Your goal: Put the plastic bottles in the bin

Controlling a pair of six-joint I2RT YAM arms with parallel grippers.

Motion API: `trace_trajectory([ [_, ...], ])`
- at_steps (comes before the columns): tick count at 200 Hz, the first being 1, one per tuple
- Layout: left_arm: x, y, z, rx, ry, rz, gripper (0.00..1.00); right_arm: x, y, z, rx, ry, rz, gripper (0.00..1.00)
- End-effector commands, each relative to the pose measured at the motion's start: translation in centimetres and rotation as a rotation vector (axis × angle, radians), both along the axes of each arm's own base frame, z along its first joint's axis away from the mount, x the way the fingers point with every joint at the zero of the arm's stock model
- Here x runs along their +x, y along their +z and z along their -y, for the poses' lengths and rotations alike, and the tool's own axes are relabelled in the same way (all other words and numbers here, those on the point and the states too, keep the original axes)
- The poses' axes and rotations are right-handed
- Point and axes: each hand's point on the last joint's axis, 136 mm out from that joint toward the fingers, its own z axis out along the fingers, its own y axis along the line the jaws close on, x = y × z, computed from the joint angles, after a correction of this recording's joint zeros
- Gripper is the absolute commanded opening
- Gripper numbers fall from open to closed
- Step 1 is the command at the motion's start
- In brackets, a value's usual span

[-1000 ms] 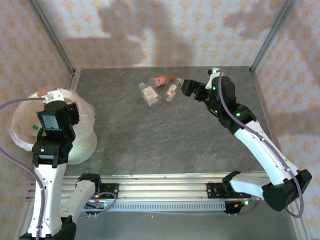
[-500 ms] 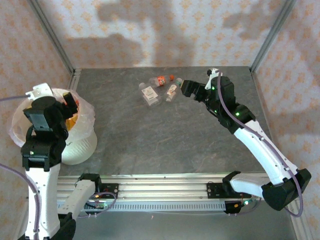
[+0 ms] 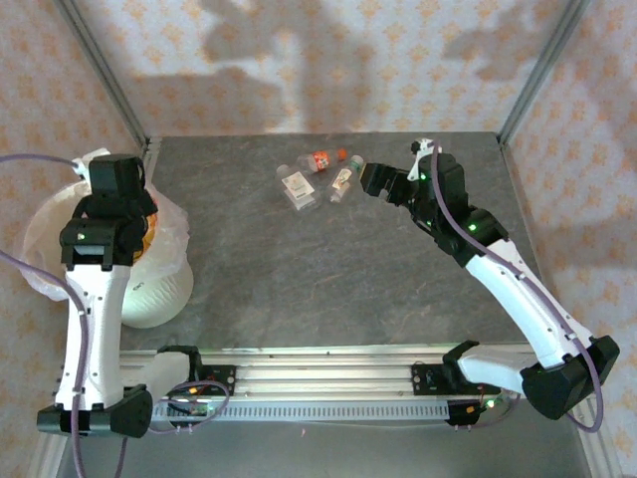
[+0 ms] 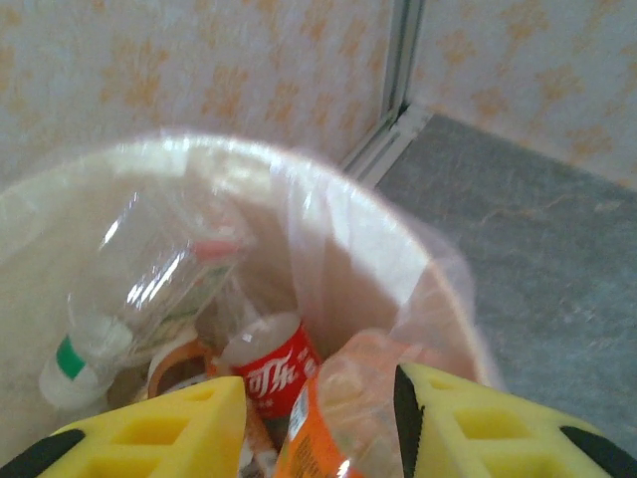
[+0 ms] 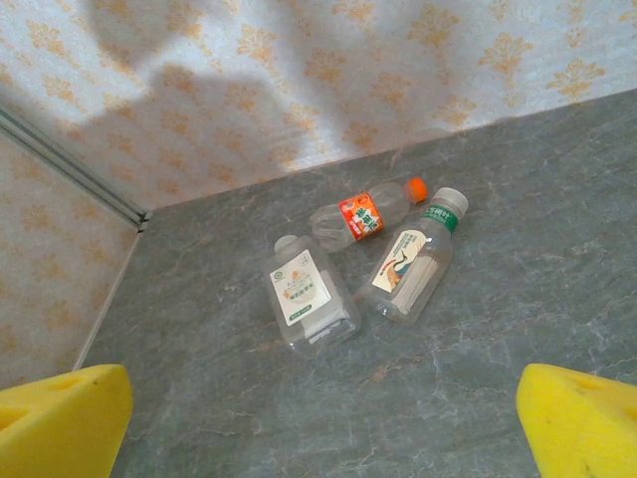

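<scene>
Left claw: yellow fingers drawn close, poised over the mouth of the round pale bucket lined with a thin white bag. An orange-labelled clear bottle shows in the gap; whether it is gripped cannot be told. Also in the bucket: red-labelled bottle, clear green-capped bottle. Right claw: spread wide, empty, above the grey stone-patterned table. Lying there, clustered near the far wall: orange-capped red-labelled bottle, white-capped bottle, squat white-labelled bottle.

Far and side walls papered in a pale floral pattern, shadowed; grey stone-look tabletop; metal corner posts far left and right
</scene>
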Motion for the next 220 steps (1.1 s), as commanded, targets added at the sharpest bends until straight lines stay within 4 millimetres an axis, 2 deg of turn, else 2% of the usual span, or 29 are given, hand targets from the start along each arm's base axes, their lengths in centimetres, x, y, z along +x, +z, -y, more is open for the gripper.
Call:
trace_trajectory([
  [1,-2.0,-3.2,-0.7,-0.036,0.07,-0.068,0.44,-0.2,-0.6,0.4,-0.024,-0.007,-0.008,0.99],
  [17,-2.2,-5.0,-1.1,-0.078,0.084,-0.083,0.43,-0.1,-0.5,0.2,-0.021,-0.003,-0.002,0.99],
  [37,-2.1,-6.3,-1.4,-0.111,0.089,-0.103,0.43,0.0,-0.5,0.1,-0.021,0.003,-0.003,0.99],
  [59,-1.6,-6.1,-1.2,-0.13,0.076,-0.109,0.43,0.0,-0.7,0.0,-0.017,0.002,-0.012,0.99],
  [76,-1.3,-4.7,-0.7,-0.152,0.047,-0.066,0.44,0.1,-0.9,0.0,-0.015,-0.001,-0.017,0.99],
  [99,-1.2,-2.3,0.3,-0.181,0.003,0.02,0.5,0.1,-1.4,0.0,-0.017,-0.003,-0.028,0.99],
  [138,-0.8,1.1,2.9,-0.297,-0.098,0.217,0.7,0.3,-2.1,-0.1,-0.009,-0.014,-0.052,0.99],
  [142,-0.7,1.3,3.2,-0.309,-0.108,0.232,0.72,0.7,-2.9,-0.3,-0.016,-0.014,-0.072,0.99],
  [154,-0.5,1.9,4.0,-0.349,-0.145,0.275,0.76,1.0,-3.4,-0.5,-0.012,-0.016,-0.086,0.99],
  [170,0.0,3.0,5.7,-0.426,-0.215,0.328,0.8,1.3,-4.0,-0.8,-0.004,-0.019,-0.105,0.99],
  [196,1.7,5.8,10.4,-0.628,-0.432,0.458,0.84,2.0,-5.0,-1.3,0.012,-0.027,-0.133,0.99],
  [220,2.7,5.9,13.2,-0.698,-0.507,0.464,0.92,2.7,-5.8,-1.7,0.032,-0.04,-0.158,0.99],
])
